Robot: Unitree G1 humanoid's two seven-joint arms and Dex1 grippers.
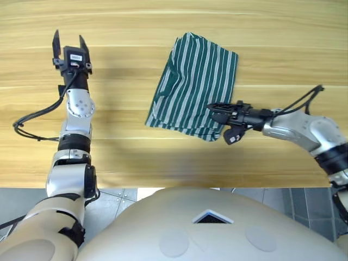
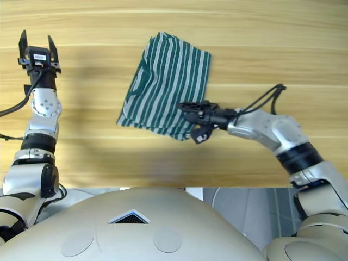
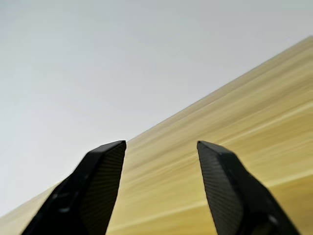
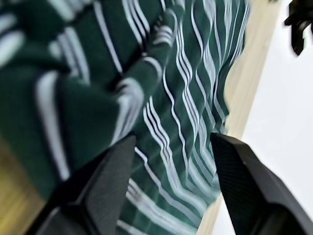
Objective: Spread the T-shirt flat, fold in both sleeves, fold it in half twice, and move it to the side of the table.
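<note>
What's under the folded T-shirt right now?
Only the wooden table shows around the T-shirt. The right gripper sits open at its near corner; anything beneath the fabric is covered.

the table (image 1: 163,22) was pale wood with long straight grain, smooth and sealed to a soft satin sheen. the shirt (image 1: 198,76) was cloth, a soft knit in dark green with thin white stripes, matt and lightly rumpled, thicker at its folded edges. the left gripper (image 1: 69,39) looked like hard black plastic, matt; its fingers (image 3: 100,186) carried a fine woven-looking texture. the right gripper (image 1: 211,111) was the same matt black, its fingers (image 4: 110,186) finely pebbled. the arms (image 1: 78,103) had silver-grey shells with a smooth, half-glossy metallic finish, broken by matt black bands. the cables (image 1: 16,125) were black and rubbery, faintly shiny.
</note>
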